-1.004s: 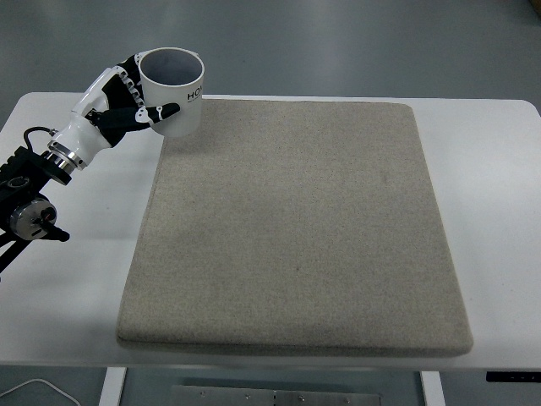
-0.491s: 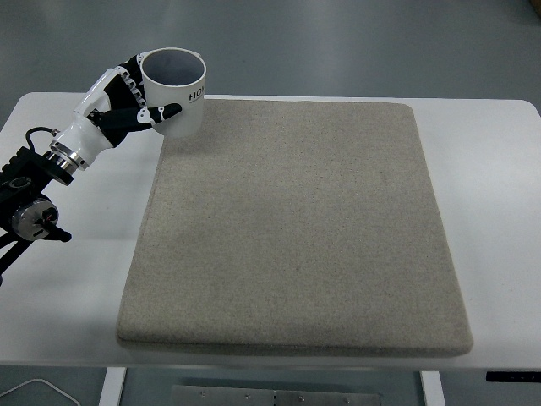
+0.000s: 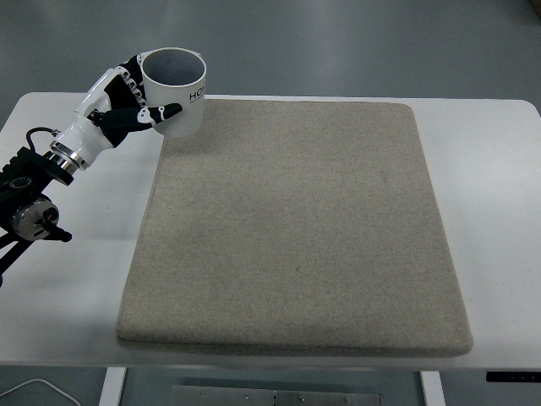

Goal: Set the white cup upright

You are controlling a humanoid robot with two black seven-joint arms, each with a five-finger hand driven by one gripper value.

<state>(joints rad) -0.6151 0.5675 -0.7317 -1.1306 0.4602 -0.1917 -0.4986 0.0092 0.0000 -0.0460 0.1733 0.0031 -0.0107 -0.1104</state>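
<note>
A white cup (image 3: 179, 95) with dark lettering is held upright, mouth up, above the far left corner of the beige mat (image 3: 296, 228). My left hand (image 3: 135, 101) wraps around the cup's left side, thumb across its front and fingers behind it. Whether the cup's base touches the mat I cannot tell. The left arm comes in from the left edge over the white table (image 3: 76, 245). The right arm is out of view.
The beige mat covers most of the white table, with bare table strips at the left and right (image 3: 499, 220). Grey floor lies beyond the table's far edge.
</note>
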